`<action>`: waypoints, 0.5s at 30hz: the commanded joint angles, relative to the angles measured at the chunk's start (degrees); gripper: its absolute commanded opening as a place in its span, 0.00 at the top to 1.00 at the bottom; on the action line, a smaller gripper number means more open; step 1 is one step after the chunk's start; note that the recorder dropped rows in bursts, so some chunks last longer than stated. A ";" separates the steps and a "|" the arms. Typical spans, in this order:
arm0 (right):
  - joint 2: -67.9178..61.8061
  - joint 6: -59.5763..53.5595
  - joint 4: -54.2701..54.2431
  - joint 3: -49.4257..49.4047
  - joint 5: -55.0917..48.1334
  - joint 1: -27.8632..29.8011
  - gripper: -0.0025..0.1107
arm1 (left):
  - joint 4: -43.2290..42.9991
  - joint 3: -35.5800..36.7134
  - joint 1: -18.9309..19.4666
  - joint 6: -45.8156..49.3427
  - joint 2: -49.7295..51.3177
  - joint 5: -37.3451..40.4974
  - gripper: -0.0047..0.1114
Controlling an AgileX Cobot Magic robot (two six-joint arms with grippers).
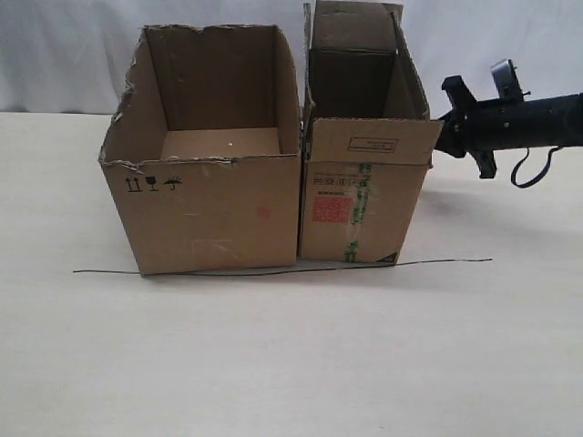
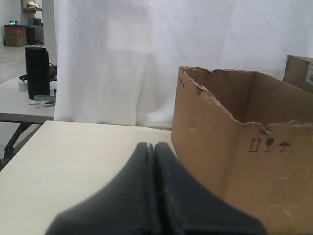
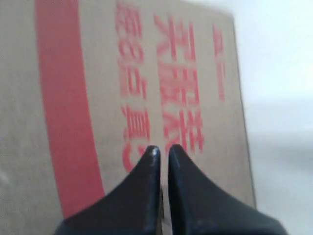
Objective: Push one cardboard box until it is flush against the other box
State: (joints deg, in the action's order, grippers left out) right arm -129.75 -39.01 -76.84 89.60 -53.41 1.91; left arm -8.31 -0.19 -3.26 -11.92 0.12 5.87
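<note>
The right tool (image 3: 160, 148) has its fingers drawn together with only a thin slit between them, holding nothing, and its tips sit at or just off the right wall of the narrow box (image 1: 360, 200); the blur in the wrist view hides whether they touch the red lettering (image 3: 171, 73) there. In the exterior view this arm reaches in from the right at the height of the box's upper edge, so the box lies directly left of the tool, and a push would run leftward across the box's short side, its long axis running near to far. Beyond it stands the wide box (image 1: 209, 209), and the near edges of the two look to meet along one dark seam; whether they touch all the way back cannot be told. Both rest on the tabletop (image 1: 273, 364), a thin black wire (image 1: 437, 262) lying along their near faces. The left tool (image 2: 151, 147), also closed and empty, hangs to the left of the wide box, so the right arm is clearly the nearer one.
</note>
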 commanded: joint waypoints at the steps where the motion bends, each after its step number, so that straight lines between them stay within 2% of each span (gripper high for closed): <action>1: -0.09 -6.02 -9.65 0.59 6.43 0.06 0.93 | -0.03 0.19 -0.13 -0.41 -0.12 -0.55 0.96; 7: -6.22 -6.24 -10.77 8.93 2.99 -1.40 0.93 | -0.03 0.19 -0.13 -0.41 -0.12 -0.55 0.96; 15: -6.89 -6.55 -10.95 9.65 3.72 -3.03 0.93 | -0.03 0.19 -0.13 -0.41 -0.12 -0.42 0.96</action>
State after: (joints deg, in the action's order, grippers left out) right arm -136.66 -44.44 -87.30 98.86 -49.91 -0.42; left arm -8.31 -0.19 -3.26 -11.92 0.12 5.87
